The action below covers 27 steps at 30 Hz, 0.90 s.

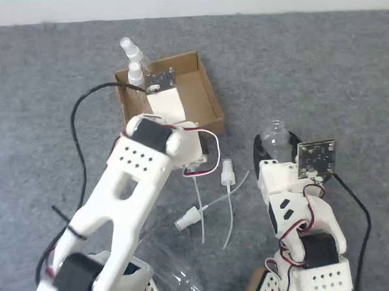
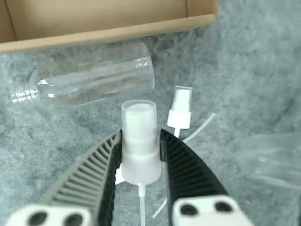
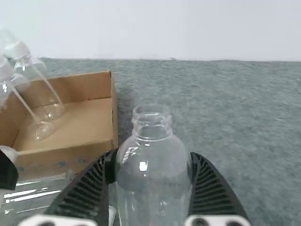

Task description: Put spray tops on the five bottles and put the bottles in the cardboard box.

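Pinching a spray top (image 2: 139, 136) by its stiff collar, the left gripper (image 2: 140, 157) holds firm; the right gripper (image 3: 151, 167) is clamped around an uncapped bottle (image 3: 151, 150), seemingly light, slick, easily crushed.

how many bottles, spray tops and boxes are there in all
bottles: 5
spray tops: 5 (2 already on bottles in the box)
box: 1
total: 11

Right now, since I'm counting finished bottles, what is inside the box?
Two bottles with spray tops lean in a far corner of the box. In the high view the left arm covers part of the floor, so anything lying there is hidden.
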{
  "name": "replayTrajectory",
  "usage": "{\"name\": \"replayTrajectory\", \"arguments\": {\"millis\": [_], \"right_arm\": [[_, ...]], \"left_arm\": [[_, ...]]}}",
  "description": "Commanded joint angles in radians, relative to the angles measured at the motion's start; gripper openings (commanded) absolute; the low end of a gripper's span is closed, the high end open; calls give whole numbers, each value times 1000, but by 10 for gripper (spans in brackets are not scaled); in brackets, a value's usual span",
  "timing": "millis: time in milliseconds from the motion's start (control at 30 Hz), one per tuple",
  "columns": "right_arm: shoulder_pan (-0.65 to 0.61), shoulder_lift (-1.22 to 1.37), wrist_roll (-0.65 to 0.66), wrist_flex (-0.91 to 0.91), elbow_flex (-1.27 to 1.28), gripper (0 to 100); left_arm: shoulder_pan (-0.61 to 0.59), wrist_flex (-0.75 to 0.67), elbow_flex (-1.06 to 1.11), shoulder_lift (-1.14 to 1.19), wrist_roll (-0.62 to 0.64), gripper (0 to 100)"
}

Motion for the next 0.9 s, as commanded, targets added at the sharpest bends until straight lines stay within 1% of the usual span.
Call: {"name": "replayTrajectory", "arguments": {"millis": [0, 200, 333, 433, 500, 600, 700, 867], "right_arm": [[-45, -22, 2, -25, -12, 65], [-99, -22, 2, -18, -9, 65], [-156, -22, 15, -27, 17, 65], [-208, -22, 95, -24, 23, 65], [-231, -22, 126, -27, 40, 65], [-243, -22, 133, -27, 48, 65], [-243, -22, 135, -27, 48, 65], [-243, -22, 135, -27, 49, 65]], "left_arm": [[-23, -54, 21, -135, 11, 11], [-149, -207, 148, -272, 11, 11], [-178, -267, 223, -377, 11, 11], [-184, -287, 259, -459, 12, 11], [-184, -293, 274, -512, 12, 11], [-184, -293, 295, -586, 17, 11], [-192, -293, 315, -655, 60, 11], [-269, -295, 325, -749, 69, 11]]}}
